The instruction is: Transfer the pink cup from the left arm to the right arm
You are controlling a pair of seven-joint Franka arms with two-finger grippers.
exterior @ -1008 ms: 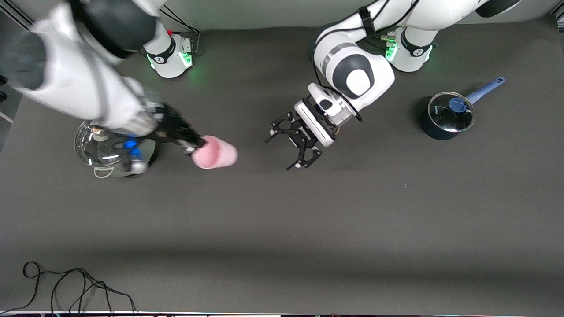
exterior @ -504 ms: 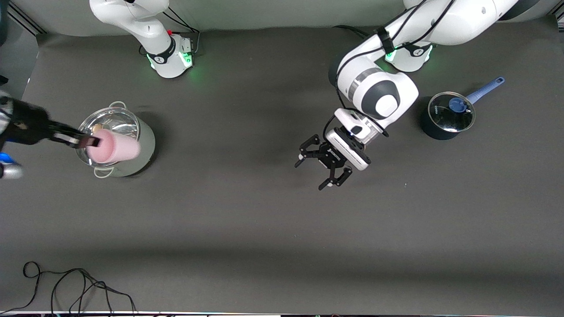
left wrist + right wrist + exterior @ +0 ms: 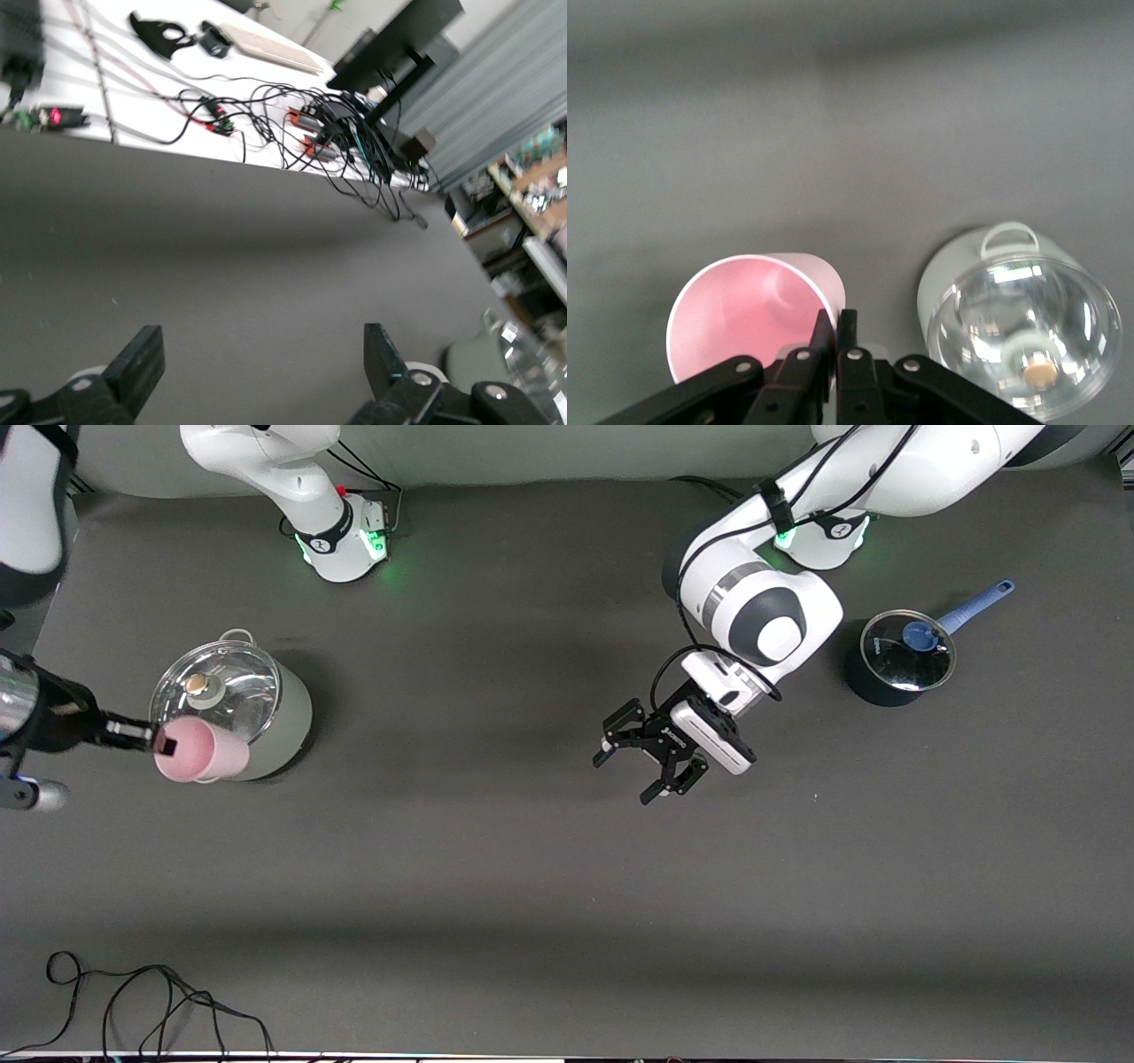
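Pink cup held by the right gripper beside the grey-green pot

Front view: pink cup point(image 3: 199, 750) hangs tipped on its side in the right gripper point(image 3: 152, 740), whose straight fingers are pinched on its rim at the right arm's end of the table. The cup overlaps the nearer edge of the grey-green pot point(image 3: 282, 708), which wears a glass lid point(image 3: 215, 695). The left gripper point(image 3: 645, 756) hovers over the bare mat point(image 3: 496, 850) near the middle, its skeletal fingers spread apart and holding nothing. A blue saucepan point(image 3: 895, 662) with a glass lid stands toward the left arm's end. A black cable point(image 3: 151, 1001) lies at the near edge.

Left wrist view: the left gripper's two fingers point(image 3: 142, 365) stand wide apart over the dark mat, nothing between them.

Right wrist view: the right gripper's fingers point(image 3: 821, 350) are clamped together on the cup's rim, one inside, one outside. The cup's open mouth faces the camera. The lidded grey-green pot sits on the mat just beside the cup.
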